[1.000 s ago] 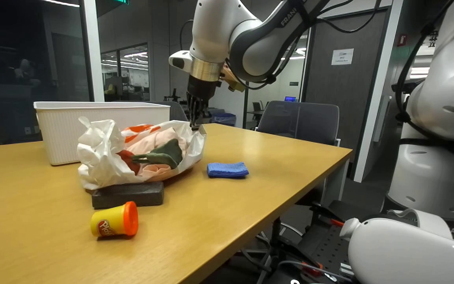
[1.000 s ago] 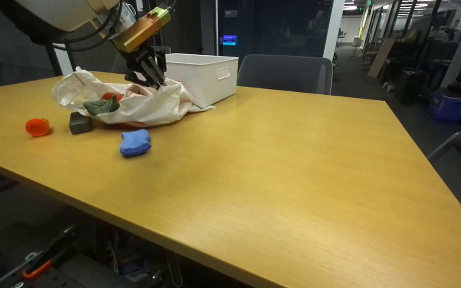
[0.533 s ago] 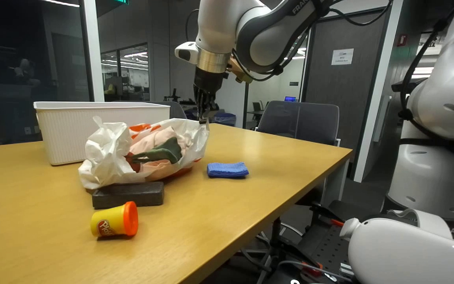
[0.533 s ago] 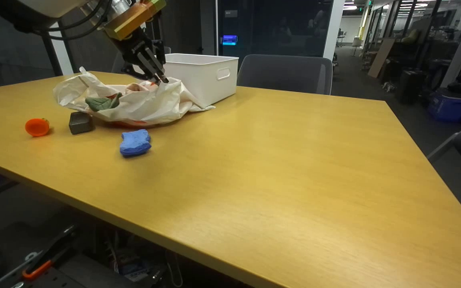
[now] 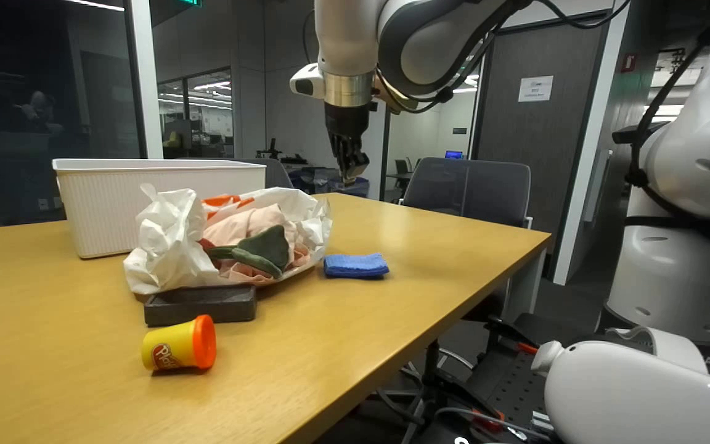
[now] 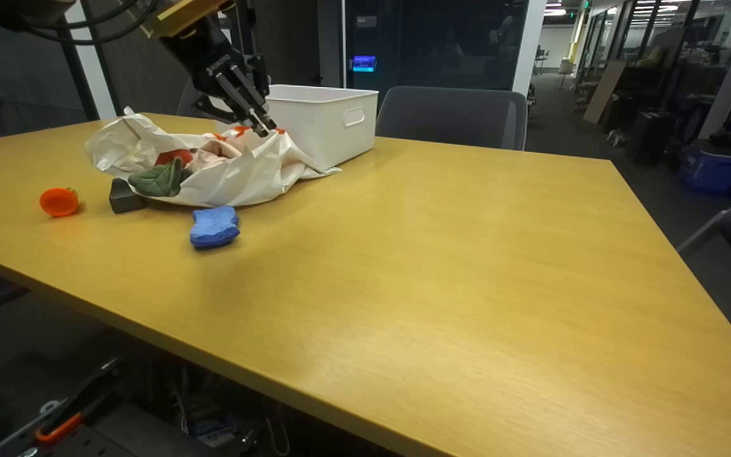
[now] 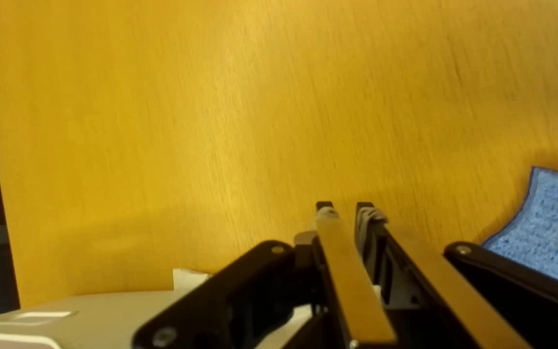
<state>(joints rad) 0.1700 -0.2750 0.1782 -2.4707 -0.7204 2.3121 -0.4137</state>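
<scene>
In the wrist view, the gripper has its two fingers slightly spread, with a narrow gap between the tips and the yellow wood of the table showing past them. A blue cloth lies at the right edge of that view. In both exterior views the gripper hangs in the air near the rim of a white plastic bag; in an exterior view a gap shows between the fingertips and the bag.

The bag lies crumpled on the table, its wide mouth open and orange print showing on its wall. In that mouth sit a pale pink cloth and a dark green piece (soft-looking, though I cannot tell what it is). A black block lies right at the bag's edge; whether the two touch is hard to make out. Near the block, a yellow tub lies on its side with its orange lid on. The blue cloth lies just beside the bag, well apart from the tub.

A white box stands upright beside the bag, with a handle hole in one end. In an exterior view, a grey chair stands past the table's far edge, in front of a dark door.
</scene>
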